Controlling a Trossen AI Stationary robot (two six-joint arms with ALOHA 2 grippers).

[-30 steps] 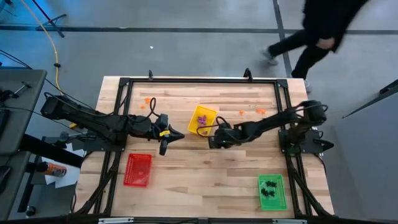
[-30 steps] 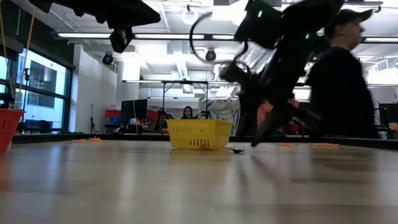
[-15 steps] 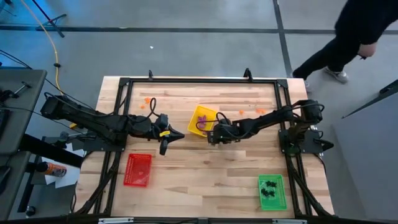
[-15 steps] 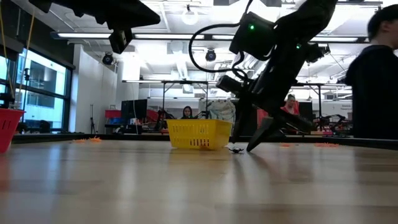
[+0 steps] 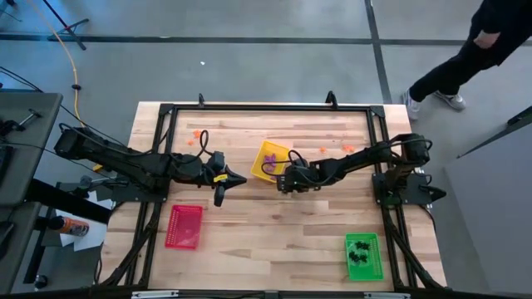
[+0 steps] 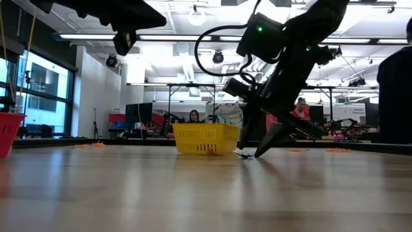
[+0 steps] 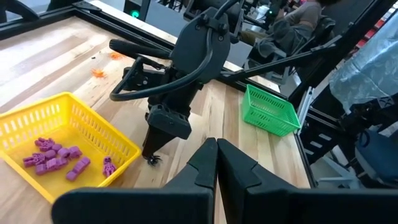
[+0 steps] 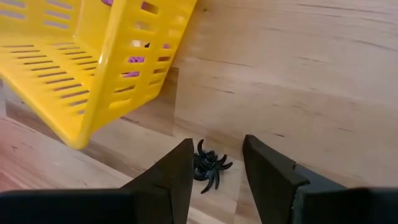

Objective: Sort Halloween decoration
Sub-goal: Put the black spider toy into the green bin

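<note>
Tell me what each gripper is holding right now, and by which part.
Nothing is held. The right gripper stands open around a black spider on the table beside the yellow tray, not gripping it. The left gripper is shut and empty.

Overhead, table-level and two wrist cameras, all sharing the yellow tray [image 5: 271,160].

Three trays: one yellow [image 5: 271,159], one red [image 5: 184,227], one green [image 5: 363,257].

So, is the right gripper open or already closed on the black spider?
Open. The right gripper has its fingers on either side of the black spider, which lies on the table beside the yellow tray.
</note>
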